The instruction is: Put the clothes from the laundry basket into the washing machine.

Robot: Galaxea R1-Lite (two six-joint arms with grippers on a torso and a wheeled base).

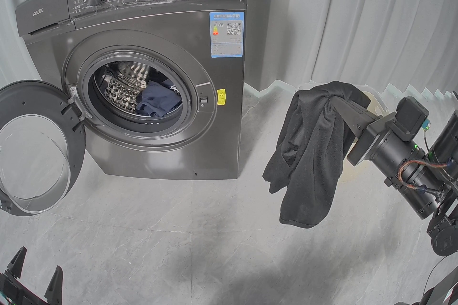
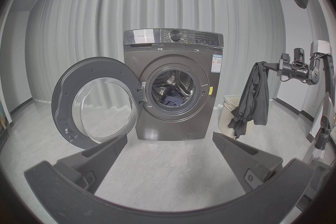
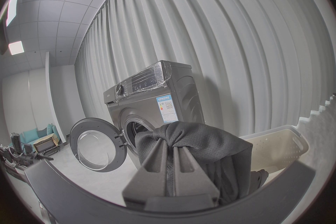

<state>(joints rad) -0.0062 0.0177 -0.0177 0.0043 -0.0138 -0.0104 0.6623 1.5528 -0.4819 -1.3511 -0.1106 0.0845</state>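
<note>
Laundry is split between two places in the head view. A dark blue garment [image 1: 157, 100] lies inside the drum of the washing machine [image 1: 143, 29], whose round door [image 1: 28, 101] stands swung wide to the robot's left. A black garment [image 1: 310, 153] hangs in the air to the right of the machine, clear of the tiled floor [image 1: 191, 234]. The right gripper [image 1: 341, 106] is clenched on the top of the black garment, its tips buried in the cloth. A pale sliver of the laundry basket [image 1: 378, 103] shows behind the garment. The left gripper [image 1: 39, 260] sits low at the near left, its two prongs spread with nothing between them.

From the left wrist view, the left gripper [image 2: 169, 136] is released, prongs well apart, facing the open drum with the dark blue garment [image 2: 172, 100] inside. The black garment [image 2: 253, 98] dangles from the right gripper [image 2: 267, 66], just beside the laundry basket [image 2: 229, 109], which stands on the floor to the right of the machine.

In the right wrist view, the right gripper [image 3: 171, 147] pinches the black garment [image 3: 210, 147], which drapes over both prongs. The cream, perforated laundry basket [image 3: 280, 147] lies beyond it, and the washing machine [image 3: 185, 95] stands farther off with its door [image 3: 75, 137] open.
</note>
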